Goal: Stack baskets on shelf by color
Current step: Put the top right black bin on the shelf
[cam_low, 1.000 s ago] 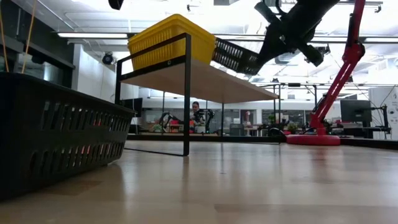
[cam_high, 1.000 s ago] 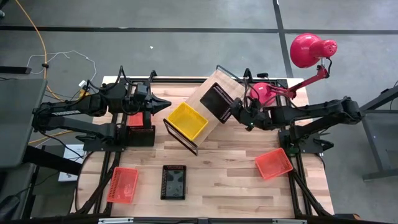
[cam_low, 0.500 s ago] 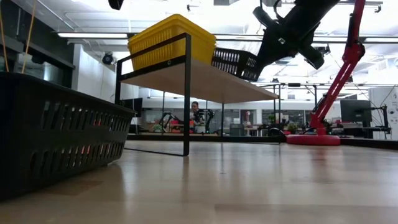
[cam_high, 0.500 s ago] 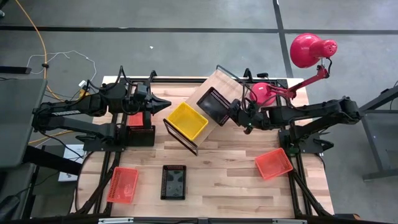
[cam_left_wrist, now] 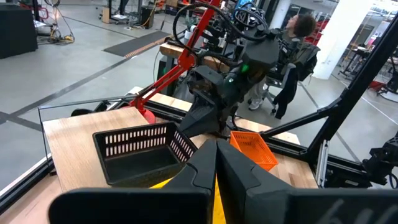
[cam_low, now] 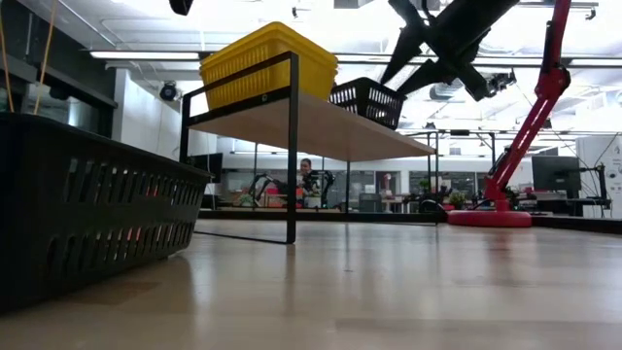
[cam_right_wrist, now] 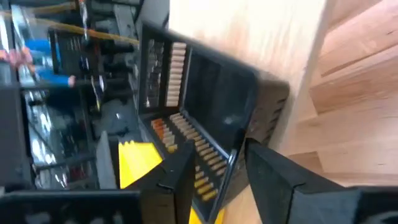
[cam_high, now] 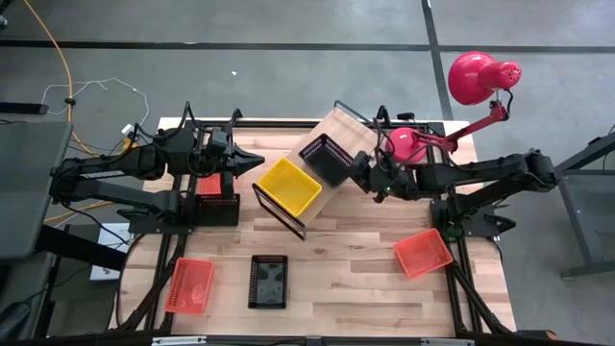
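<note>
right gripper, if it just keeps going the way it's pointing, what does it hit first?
Most likely the black basket on the shelf. The right gripper sits open at its near wall, pointing toward it. Past that lies the yellow basket. Depth is hard to judge.

Grey concrete floor (cam_high: 288, 77), red desk lamp (cam_high: 480, 79), bright ceiling light strips (cam_low: 146, 55), distant workbenches (cam_low: 282, 199), a seated person (cam_low: 309, 180)

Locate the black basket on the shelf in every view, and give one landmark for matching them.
High: black basket on the shelf, beside the yellow basket, at the right tool.
Low: shelf top, right of the yellow one.
Left wrist: centre-left.
Right wrist: centre.
Landmark: the yellow basket.
</note>
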Tool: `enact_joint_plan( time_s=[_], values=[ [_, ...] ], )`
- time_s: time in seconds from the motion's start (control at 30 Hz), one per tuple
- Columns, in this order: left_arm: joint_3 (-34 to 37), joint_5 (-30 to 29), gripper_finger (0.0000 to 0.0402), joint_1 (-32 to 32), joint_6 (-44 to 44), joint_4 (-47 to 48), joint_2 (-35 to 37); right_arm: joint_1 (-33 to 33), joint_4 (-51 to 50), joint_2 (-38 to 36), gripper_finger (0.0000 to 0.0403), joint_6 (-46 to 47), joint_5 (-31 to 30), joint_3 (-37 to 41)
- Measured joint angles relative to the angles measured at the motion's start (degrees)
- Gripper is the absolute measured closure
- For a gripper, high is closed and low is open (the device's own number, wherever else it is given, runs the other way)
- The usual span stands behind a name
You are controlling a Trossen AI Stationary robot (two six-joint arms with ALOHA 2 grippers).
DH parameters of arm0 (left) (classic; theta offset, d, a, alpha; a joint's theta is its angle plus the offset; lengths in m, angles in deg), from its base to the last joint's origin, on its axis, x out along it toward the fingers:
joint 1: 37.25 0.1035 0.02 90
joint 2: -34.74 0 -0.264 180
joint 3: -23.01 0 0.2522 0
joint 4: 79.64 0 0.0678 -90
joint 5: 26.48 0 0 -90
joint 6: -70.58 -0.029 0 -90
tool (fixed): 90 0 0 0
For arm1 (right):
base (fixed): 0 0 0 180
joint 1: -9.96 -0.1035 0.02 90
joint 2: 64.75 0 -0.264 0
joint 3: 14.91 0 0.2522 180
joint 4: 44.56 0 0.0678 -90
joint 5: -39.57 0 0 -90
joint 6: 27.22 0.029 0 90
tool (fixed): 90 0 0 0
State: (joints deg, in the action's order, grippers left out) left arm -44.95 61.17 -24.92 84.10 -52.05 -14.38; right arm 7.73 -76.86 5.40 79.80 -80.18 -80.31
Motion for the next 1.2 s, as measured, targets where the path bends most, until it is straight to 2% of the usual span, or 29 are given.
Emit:
enact_joint_plan(
  time_s=[0.3, 0.8, 0.97, 1.13, 1.2],
  values=[
    [0.0, 0.19, 0.0401, -0.02, -0.02, 0.02, 0.0, -0.01, -1.16, -3.6, 0.0257, -13.55, 4.76, -1.57],
    [0.0, 0.35, 0.0402, 0.0, 3.13, -0.88, 0.0, -0.01, -3.13, -16.43, 0.0264, -43.24, 6.16, -1.64],
    [0.0, 4.3, 0.0401, -0.02, 3.91, -3.86, 0.0, 0.26, -3.08, -16.42, 0.0302, -53.88, 6.08, -1.64],
    [-0.02, 7.77, 0.0401, -0.02, 4.82, -9.31, 0.02, 4.6, -3.05, -14.69, 0.0383, -54.0, 6.34, -1.64],
    [-0.01, 8.02, 0.0401, -0.02, 5.29, -10.84, 0.02, 7.23, -2.79, -13.89, 0.0395, -54.66, 8.12, -1.64]
  ],
)
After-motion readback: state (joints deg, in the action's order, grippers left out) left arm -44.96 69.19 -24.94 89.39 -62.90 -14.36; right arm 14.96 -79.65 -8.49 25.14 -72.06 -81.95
